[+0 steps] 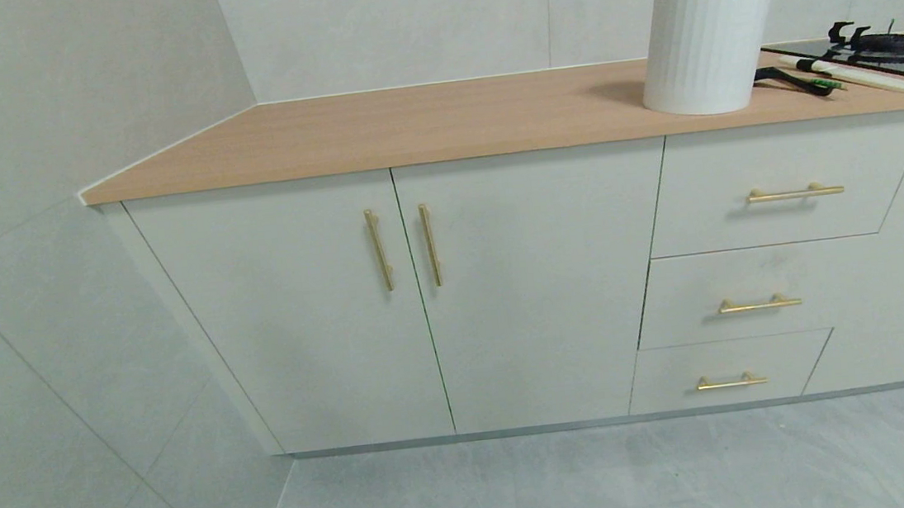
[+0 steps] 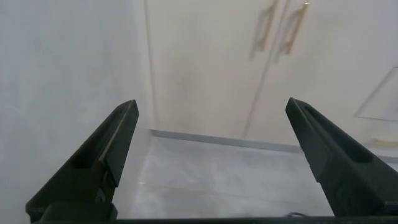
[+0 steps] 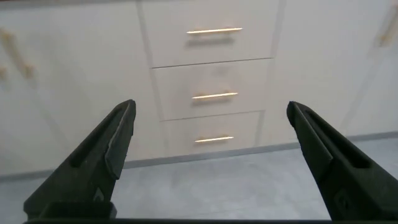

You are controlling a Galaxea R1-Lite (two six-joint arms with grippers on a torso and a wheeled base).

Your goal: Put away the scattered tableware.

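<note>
On the wooden countertop (image 1: 406, 125) at the right lie a white-handled utensil (image 1: 858, 74) and a black-and-green one (image 1: 796, 80), beside a tall white ribbed cylinder (image 1: 708, 30). My left gripper (image 2: 211, 118) is open and empty, held low over the floor before the double cabinet doors (image 2: 273, 37). My right gripper (image 3: 211, 118) is open and empty too, facing the stack of three drawers (image 3: 211, 93) from a distance.
Cabinet doors (image 1: 414, 291) with brass handles stand shut below the counter; three shut drawers (image 1: 755, 299) lie to their right. A black stove burner (image 1: 896, 45) sits at the far right. A tiled wall (image 1: 48, 284) closes the left side. Grey floor (image 1: 606, 480) lies in front.
</note>
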